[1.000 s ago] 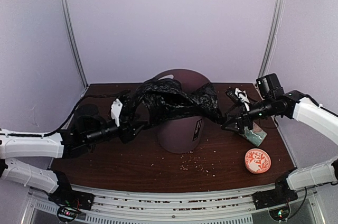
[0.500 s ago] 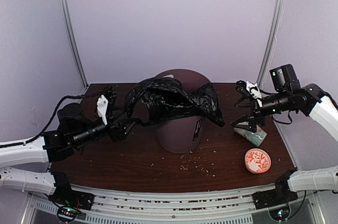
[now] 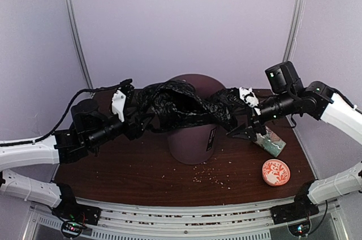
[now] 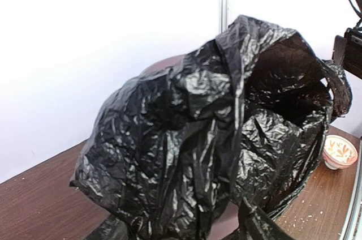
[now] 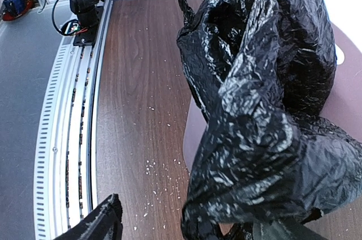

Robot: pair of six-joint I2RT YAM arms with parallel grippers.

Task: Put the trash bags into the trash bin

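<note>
Trash bag (image 3: 186, 107) over trash bin (image 3: 195, 146) rim, between left hand (image 3: 139, 121), grip unclear, and spread-open right hand (image 3: 236, 116).

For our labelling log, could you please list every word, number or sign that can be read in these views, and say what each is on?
No text can be read in any view.
On the trash bin, the dark label on its side: too small and blurred to read.
On the green packet: any print is too blurred to read.
On the mug: a red pattern only, no letters to make out.
</note>
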